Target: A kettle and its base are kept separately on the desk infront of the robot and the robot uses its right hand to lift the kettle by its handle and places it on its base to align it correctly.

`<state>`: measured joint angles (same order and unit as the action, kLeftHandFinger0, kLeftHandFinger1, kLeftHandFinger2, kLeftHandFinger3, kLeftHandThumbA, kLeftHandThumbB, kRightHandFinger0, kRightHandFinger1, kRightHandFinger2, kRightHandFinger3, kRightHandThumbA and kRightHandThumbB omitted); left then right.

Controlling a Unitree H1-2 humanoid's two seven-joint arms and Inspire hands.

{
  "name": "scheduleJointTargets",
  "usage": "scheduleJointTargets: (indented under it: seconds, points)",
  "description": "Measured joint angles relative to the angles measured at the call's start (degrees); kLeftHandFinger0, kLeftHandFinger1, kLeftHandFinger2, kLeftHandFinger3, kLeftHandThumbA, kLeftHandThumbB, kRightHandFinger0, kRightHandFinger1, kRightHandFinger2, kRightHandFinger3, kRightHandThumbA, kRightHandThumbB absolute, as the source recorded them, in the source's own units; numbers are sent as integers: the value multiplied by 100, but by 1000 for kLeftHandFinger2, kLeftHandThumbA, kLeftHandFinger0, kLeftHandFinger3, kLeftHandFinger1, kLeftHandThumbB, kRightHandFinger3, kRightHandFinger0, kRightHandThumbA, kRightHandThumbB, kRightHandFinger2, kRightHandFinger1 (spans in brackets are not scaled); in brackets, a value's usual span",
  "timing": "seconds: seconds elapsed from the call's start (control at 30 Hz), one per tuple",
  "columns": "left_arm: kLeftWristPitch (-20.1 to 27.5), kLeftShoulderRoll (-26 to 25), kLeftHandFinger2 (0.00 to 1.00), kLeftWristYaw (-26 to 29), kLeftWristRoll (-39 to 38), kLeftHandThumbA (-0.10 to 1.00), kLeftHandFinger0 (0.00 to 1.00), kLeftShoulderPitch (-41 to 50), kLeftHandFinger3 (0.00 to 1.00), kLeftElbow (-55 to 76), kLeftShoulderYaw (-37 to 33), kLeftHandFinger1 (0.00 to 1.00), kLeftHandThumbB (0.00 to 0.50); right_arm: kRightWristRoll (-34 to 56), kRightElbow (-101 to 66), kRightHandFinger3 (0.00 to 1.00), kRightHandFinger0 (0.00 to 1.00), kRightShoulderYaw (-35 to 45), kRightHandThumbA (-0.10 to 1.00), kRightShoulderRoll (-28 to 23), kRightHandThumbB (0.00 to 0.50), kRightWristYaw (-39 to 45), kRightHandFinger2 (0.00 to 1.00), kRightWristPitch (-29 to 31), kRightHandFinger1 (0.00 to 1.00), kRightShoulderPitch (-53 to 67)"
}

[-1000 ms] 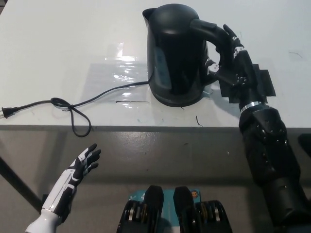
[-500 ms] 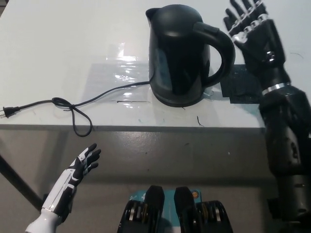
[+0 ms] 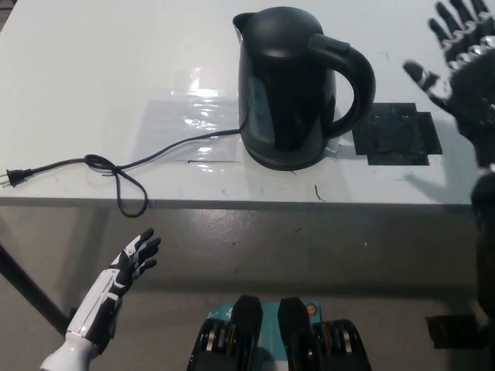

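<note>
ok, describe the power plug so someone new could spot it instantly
Start at the black kettle on the white desk. Follow its black cord leftward past a knotted loop to the desk's near-left edge. The plug is the small pronged end there, lying loose on the desk.

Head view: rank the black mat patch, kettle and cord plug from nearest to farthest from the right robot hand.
1. Black mat patch, just left of the open right robot hand.
2. Kettle, mid-desk.
3. Cord plug, far left edge.

One kettle [image 3: 290,85], one power cord [image 3: 116,174], one black mat [image 3: 396,137].
</note>
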<state>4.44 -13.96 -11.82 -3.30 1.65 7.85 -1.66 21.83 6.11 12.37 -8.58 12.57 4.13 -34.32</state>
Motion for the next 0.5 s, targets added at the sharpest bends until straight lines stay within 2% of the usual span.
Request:
scheduleJointTargets:
  seconds: [0.23, 0.27, 0.3, 0.37, 0.4, 0.43, 0.5]
  points:
    - [-1, 3, 1000, 0, 4, 1000, 1000, 2, 1000, -61, -1, 1000, 34, -352, -1360, 1000, 1000, 138, 1000, 0, 500, -84, 1000, 6, 1000, 1005]
    - [-1, 3, 1000, 1, 4, 1000, 1000, 2, 1000, -69, -1, 1000, 26, -422, -1640, 1000, 1000, 157, 1000, -1, 473, -84, 1000, 28, 1000, 1258]
    - [-1, 2, 1000, 1, 5, 1000, 1000, 3, 1000, -71, 0, 1000, 42, -452, -1751, 1000, 1000, 163, 1000, 0, 422, -83, 1000, 41, 1000, 1384]
    - [0, 2, 1000, 1, 5, 1000, 1000, 3, 1000, -76, 1, 1000, 43, -549, -2127, 1000, 1000, 177, 1000, -1, 413, -80, 1000, 114, 1000, 1876]
    - [0, 3, 1000, 2, 6, 1000, 1000, 3, 1000, -75, 4, 1000, 45, -641, -2417, 1000, 1000, 183, 1000, -1, 428, -76, 1000, 237, 1000, 2335]
    - [1, 3, 1000, 2, 7, 1000, 1000, 3, 1000, -74, 6, 1000, 52, -669, -2472, 1000, 1000, 184, 1000, -1, 472, -74, 1000, 283, 1000, 2545]
    - [1, 3, 1000, 3, 10, 1000, 1000, 4, 1000, -72, 22, 1000, 73, -825, -2522, 1000, 1000, 182, 1000, -4, 462, -68, 1000, 505, 1000, 3246]
